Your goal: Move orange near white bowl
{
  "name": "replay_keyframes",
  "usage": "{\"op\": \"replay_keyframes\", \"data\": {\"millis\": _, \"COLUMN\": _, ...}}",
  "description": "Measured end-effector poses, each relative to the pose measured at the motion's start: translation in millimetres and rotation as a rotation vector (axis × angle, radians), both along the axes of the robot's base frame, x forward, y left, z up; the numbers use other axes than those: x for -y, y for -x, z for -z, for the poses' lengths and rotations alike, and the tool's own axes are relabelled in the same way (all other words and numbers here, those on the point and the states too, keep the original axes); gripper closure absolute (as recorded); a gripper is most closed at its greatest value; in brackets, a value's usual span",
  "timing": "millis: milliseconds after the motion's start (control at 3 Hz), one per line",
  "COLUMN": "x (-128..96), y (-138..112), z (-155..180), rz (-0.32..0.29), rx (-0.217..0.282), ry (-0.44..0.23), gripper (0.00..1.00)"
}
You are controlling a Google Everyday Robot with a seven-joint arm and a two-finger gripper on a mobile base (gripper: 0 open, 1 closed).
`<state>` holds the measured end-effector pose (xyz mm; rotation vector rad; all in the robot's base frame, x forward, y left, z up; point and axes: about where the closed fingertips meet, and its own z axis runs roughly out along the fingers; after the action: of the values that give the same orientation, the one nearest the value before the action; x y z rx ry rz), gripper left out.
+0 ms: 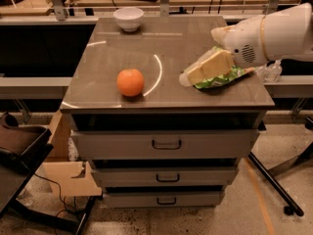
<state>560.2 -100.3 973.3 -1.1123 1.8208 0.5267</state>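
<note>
The orange (130, 82) sits on the grey cabinet top (161, 38), near its front left edge. The white bowl (128, 18) stands at the far left corner of the top, well behind the orange and apart from it. My gripper (191, 76) reaches in from the right on a white arm (274, 33). It hangs well above the right side of the top, right of the orange and not touching it. It holds nothing that I can see.
A green snack bag (222, 78) lies under the gripper near the right edge. The cabinet has three drawers (166, 144) below. A cardboard box (63, 170) and a dark chair (19, 146) stand at the left. A small clear bottle (271, 72) is behind the arm.
</note>
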Motion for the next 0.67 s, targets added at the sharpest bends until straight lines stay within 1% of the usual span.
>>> {"op": "replay_keyframes", "data": {"millis": 333, "x": -21, "y": -11, "z": 15, "rz": -0.004, "rx": 0.018, "ry": -0.056, "gripper": 0.0}}
{"op": "replay_keyframes", "data": {"millis": 667, "x": -41, "y": -19, "z": 29, "rz": -0.024, "rx": 0.019, "ry": -0.099, "gripper": 0.0}}
